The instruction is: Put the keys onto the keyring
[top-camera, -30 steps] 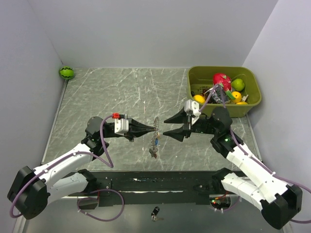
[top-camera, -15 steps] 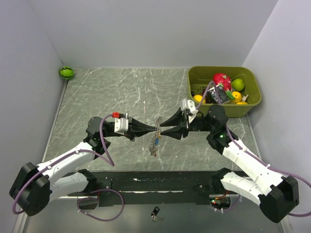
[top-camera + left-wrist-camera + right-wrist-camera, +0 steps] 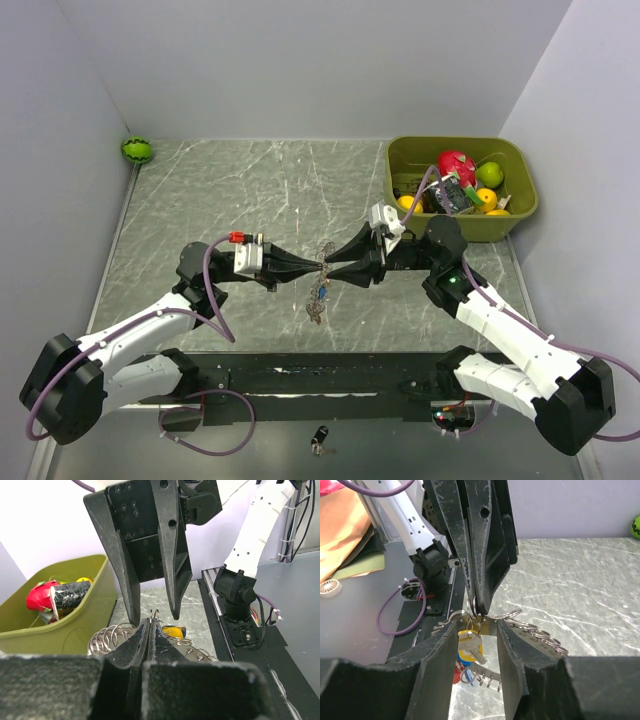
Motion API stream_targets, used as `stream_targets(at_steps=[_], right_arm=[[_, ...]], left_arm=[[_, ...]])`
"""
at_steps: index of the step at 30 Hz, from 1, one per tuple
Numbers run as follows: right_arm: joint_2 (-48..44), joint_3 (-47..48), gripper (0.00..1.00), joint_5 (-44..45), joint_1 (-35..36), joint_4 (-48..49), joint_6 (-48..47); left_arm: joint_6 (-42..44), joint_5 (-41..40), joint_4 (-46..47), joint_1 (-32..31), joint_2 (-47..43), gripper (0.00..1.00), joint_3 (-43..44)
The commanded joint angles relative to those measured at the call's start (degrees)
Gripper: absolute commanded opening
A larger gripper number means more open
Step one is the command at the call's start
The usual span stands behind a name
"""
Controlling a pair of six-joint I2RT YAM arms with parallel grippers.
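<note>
a: where's the keyring point(image 3: 535, 631)?
b: mid-table point(image 3: 220, 190), held up between the two arms. the left gripper point(image 3: 316, 266) reaches in from the left and pinches it. the right gripper point(image 3: 332, 267) faces it from the right, one finger on either side of the left's tips.
a: and the keys point(image 3: 469, 652)?
b: hanging under the ring, below those tips.
a: anything else?
b: a bin point(image 3: 392, 190) of odds and ends at the far right, a ball point(image 3: 137, 150) in the far left corner, and a fob point(image 3: 319, 436) at the near edge, in front of the bases.

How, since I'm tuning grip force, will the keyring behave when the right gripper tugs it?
Likely floppy: the keys dangle loosely under the keyring, so they should swing. Probably slippery: the left gripper pinches only thin bare metal. Seemingly light, since that fingertip pinch alone appears to carry it; the right gripper is open.
</note>
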Motion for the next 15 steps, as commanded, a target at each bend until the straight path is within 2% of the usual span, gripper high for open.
stream_targets(at_steps=[1,4,7,8,15], right_arm=[[-0.91,3.02,0.45,0.2,0.65,3.37,0.6],[-0.21,3.55,0.43,-0.15,0.82,3.11,0.69],[0.5,3.81,0.34,-0.94,1.08,3.02,0.95],[0.67,3.9,0.26,-1.2,1.0,2.84,0.95],[1.73,4.86,0.05,-1.56,1.26,1.79,1.04]], left_arm=[[-0.73,1.08,5.68,-0.06,-0.68,0.01,-0.07],[-1.17,1.26,6.47,-0.06,-0.42,0.01,0.02],[-1.35,1.52,6.65,-0.06,-0.33,0.01,0.19],[-1.43,1.52,6.65,-0.06,-0.24,0.01,0.28],[-1.96,2.14,7.18,-0.06,0.55,0.01,0.63]])
